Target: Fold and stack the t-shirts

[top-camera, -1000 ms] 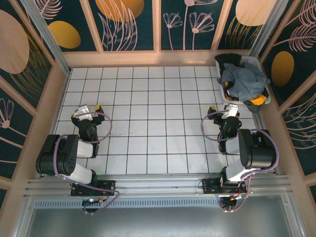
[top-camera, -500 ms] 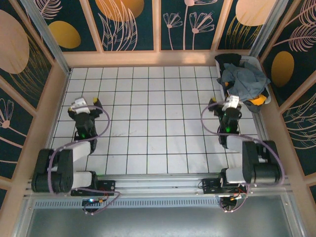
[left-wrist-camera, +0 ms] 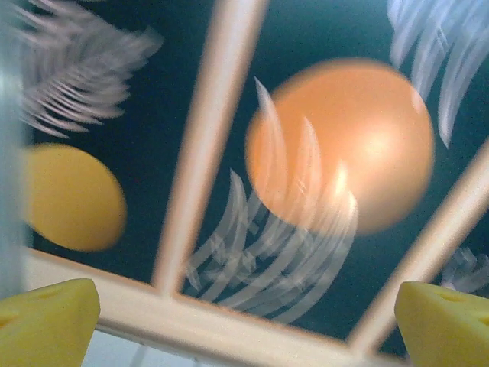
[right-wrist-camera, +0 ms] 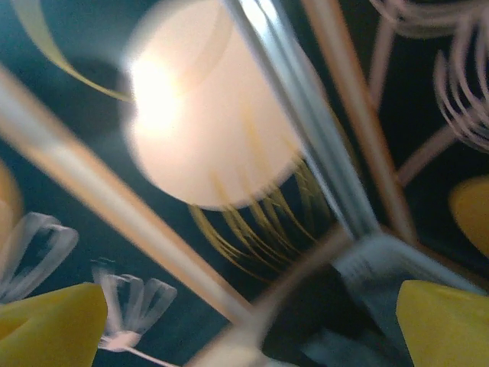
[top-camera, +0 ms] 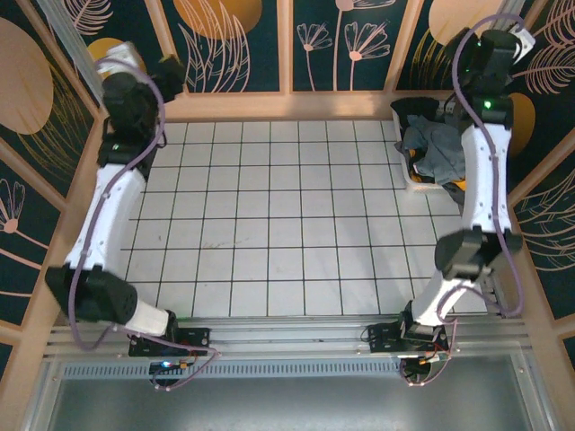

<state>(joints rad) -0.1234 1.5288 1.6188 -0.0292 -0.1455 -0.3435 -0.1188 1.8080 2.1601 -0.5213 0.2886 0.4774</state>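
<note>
The t-shirts lie crumpled in a heap in the white laundry basket [top-camera: 406, 176] at the table's far right corner. A slate-grey one [top-camera: 438, 148] is on top, a black one [top-camera: 416, 109] behind it, and an orange-yellow one [top-camera: 471, 185] at the near edge. My right gripper [top-camera: 514, 34] is raised high above and beyond the basket, open and empty [right-wrist-camera: 248, 329]; blurred grey and black cloth [right-wrist-camera: 367, 321] shows low in its wrist view. My left gripper [top-camera: 167, 72] is lifted at the far left by the back wall, open with nothing between its yellow fingertips [left-wrist-camera: 46, 321].
White tiled tabletop [top-camera: 269, 206] spreads between the arms. Patterned wall panels with wooden frames [top-camera: 287, 45] enclose the back and sides. A metal rail [top-camera: 287, 337] runs along the near edge by the arm bases.
Both arms have unfolded from low poses near the front and swung up and toward the back wall, the right one going over the basket. Both grippers stayed open.
</note>
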